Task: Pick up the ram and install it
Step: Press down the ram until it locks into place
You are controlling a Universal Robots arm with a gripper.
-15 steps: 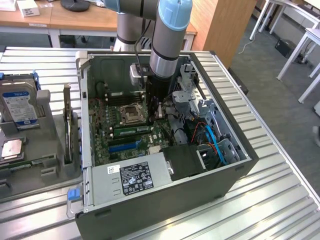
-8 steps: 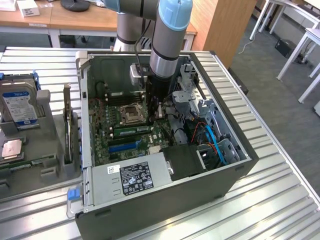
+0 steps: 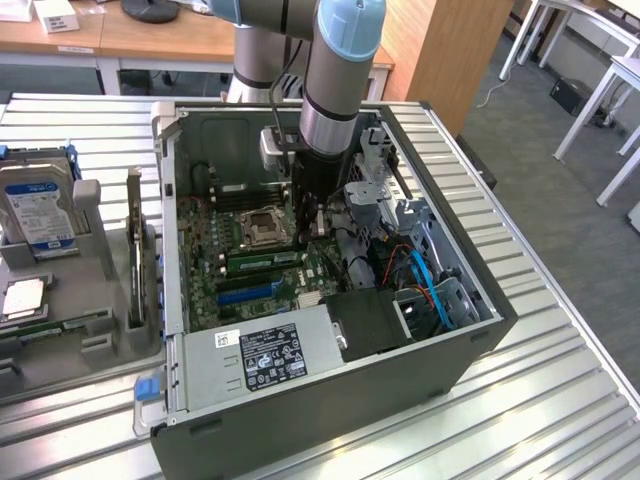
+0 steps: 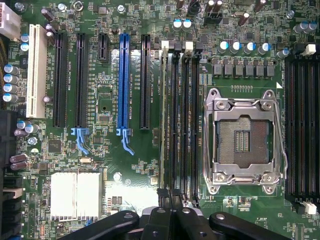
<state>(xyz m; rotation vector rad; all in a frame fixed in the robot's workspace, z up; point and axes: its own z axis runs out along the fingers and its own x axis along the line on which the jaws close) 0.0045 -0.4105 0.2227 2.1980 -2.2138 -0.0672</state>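
The ram, a long green stick, lies along a memory slot on the motherboard inside the open computer case, beside the CPU socket. In the wrist view the ram shows edge-on in the slot farthest from the socket. My gripper reaches down into the case just above one end of that row of slots. Its dark fingers are pressed together, so the gripper is shut with nothing seen between them. Whether it touches the stick I cannot tell.
A grey tray on the exterior view's left holds a hard drive, a CPU chip and a thin board on edge. Cables and a drive cage crowd the case beside the arm. The power supply fills its near side.
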